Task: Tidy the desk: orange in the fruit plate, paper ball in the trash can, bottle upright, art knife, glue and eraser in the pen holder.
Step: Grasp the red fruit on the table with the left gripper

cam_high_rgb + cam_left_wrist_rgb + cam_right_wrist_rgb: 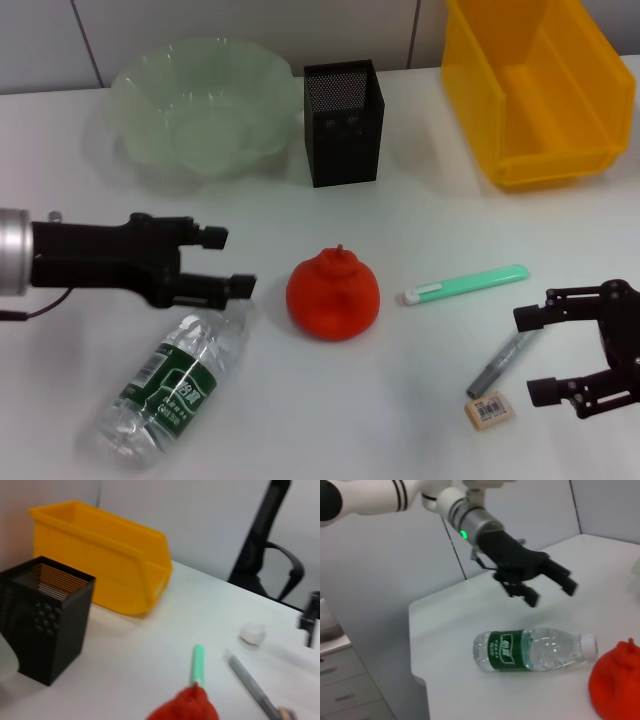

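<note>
The orange (333, 295) sits mid-table, with the bottle (175, 385) lying on its side to its front left. My left gripper (230, 262) hovers open just above the bottle's cap end; the right wrist view shows this gripper (551, 593) open over the bottle (530, 650). A green art knife (465, 284) lies right of the orange. My right gripper (532, 355) stands open beside the grey glue pen (500, 362) and the eraser (488, 410). The paper ball (252, 633) shows only in the left wrist view, beyond the glue pen (250, 685).
The fruit plate (130, 90) stands at the back left, the black pen holder (343, 122) beside it, and the yellow trash can (540, 90) at the back right. A dark office chair (265, 555) stands past the table's far edge.
</note>
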Controlling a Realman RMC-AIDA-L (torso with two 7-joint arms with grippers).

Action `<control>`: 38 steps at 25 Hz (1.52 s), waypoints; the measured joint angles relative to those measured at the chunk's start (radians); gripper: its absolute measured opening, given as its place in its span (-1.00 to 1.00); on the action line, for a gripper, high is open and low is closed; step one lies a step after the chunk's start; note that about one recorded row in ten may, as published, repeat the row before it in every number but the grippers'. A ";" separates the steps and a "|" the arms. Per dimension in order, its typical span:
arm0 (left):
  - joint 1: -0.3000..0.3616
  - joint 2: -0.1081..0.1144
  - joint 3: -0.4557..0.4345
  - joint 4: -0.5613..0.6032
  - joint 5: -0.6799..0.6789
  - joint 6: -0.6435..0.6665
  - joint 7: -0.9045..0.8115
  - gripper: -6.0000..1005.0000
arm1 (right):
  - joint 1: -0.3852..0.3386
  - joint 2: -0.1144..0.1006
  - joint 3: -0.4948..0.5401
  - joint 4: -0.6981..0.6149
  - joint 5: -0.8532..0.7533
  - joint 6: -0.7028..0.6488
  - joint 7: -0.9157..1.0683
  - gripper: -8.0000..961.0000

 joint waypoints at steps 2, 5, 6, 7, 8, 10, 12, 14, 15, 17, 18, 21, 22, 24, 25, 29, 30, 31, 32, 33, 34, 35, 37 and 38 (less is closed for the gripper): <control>0.000 0.000 0.049 -0.006 -0.036 -0.053 -0.028 0.68 | -0.001 -0.003 0.003 -0.004 0.000 -0.015 0.001 0.75; -0.002 0.001 0.103 -0.011 -0.068 -0.118 -0.061 0.68 | -0.010 -0.006 0.005 -0.025 -0.002 -0.022 0.021 0.75; -0.004 0.001 0.114 -0.011 -0.071 -0.131 -0.070 0.68 | -0.013 -0.006 0.005 -0.037 -0.004 -0.024 0.029 0.75; -0.007 0.000 0.129 -0.011 -0.073 -0.146 -0.080 0.68 | -0.017 -0.006 0.005 -0.053 -0.008 -0.030 0.041 0.75; -0.010 -0.001 0.149 -0.013 -0.078 -0.166 -0.094 0.68 | -0.021 -0.006 0.005 -0.069 -0.010 -0.035 0.051 0.75; -0.015 -0.001 0.201 -0.018 -0.095 -0.205 -0.111 0.68 | -0.033 -0.002 0.005 -0.110 -0.016 -0.042 0.074 0.75; -0.016 -0.001 0.263 -0.020 -0.121 -0.243 -0.118 0.68 | -0.039 0.002 0.006 -0.139 -0.027 -0.042 0.090 0.75; -0.017 -0.001 0.327 -0.020 -0.152 -0.280 -0.122 0.68 | -0.040 0.003 0.009 -0.150 -0.035 -0.042 0.101 0.75; -0.017 -0.001 0.353 -0.020 -0.166 -0.294 -0.124 0.68 | -0.040 0.002 0.011 -0.152 -0.037 -0.042 0.104 0.75; -0.018 -0.002 0.405 -0.020 -0.197 -0.319 -0.131 0.68 | -0.041 0.001 0.016 -0.156 -0.041 -0.042 0.107 0.75; -0.019 -0.002 0.427 -0.020 -0.210 -0.330 -0.135 0.68 | -0.041 0.001 0.019 -0.156 -0.044 -0.041 0.107 0.75; -0.026 -0.002 0.497 -0.020 -0.251 -0.368 -0.152 0.68 | -0.041 0.001 0.022 -0.158 -0.049 -0.034 0.107 0.75; -0.028 -0.002 0.516 -0.020 -0.261 -0.380 -0.158 0.68 | -0.040 0.001 0.022 -0.158 -0.050 -0.032 0.107 0.75; -0.031 -0.002 0.563 -0.017 -0.277 -0.421 -0.174 0.68 | -0.039 0.000 0.022 -0.157 -0.051 -0.030 0.108 0.75; -0.032 -0.002 0.584 -0.015 -0.283 -0.443 -0.181 0.68 | -0.038 0.000 0.021 -0.157 -0.052 -0.030 0.108 0.75; -0.041 -0.002 0.630 -0.016 -0.290 -0.500 -0.192 0.68 | -0.037 -0.003 0.038 -0.160 -0.055 -0.030 0.108 0.75; -0.044 -0.002 0.634 -0.020 -0.291 -0.506 -0.195 0.68 | -0.036 -0.003 0.043 -0.161 -0.057 -0.029 0.108 0.75; -0.046 -0.002 0.639 -0.021 -0.291 -0.512 -0.201 0.68 | -0.035 -0.004 0.047 -0.161 -0.058 -0.029 0.108 0.75; -0.048 -0.003 0.646 -0.022 -0.291 -0.520 -0.209 0.68 | -0.034 -0.004 0.050 -0.162 -0.059 -0.029 0.108 0.75; -0.050 -0.003 0.652 -0.022 -0.289 -0.528 -0.216 0.68 | -0.034 -0.004 0.053 -0.164 -0.060 -0.029 0.109 0.75; -0.052 -0.003 0.664 -0.022 -0.285 -0.539 -0.224 0.68 | -0.034 -0.004 0.054 -0.168 -0.060 -0.029 0.109 0.75; -0.053 -0.003 0.670 -0.022 -0.282 -0.545 -0.228 0.68 | -0.034 -0.003 0.055 -0.172 -0.060 -0.029 0.110 0.75; -0.054 -0.003 0.677 -0.022 -0.269 -0.553 -0.235 0.68 | -0.033 0.000 0.053 -0.180 -0.061 -0.029 0.115 0.75; -0.054 -0.003 0.678 -0.022 -0.262 -0.554 -0.239 0.68 | -0.033 0.001 0.052 -0.182 -0.061 -0.029 0.118 0.75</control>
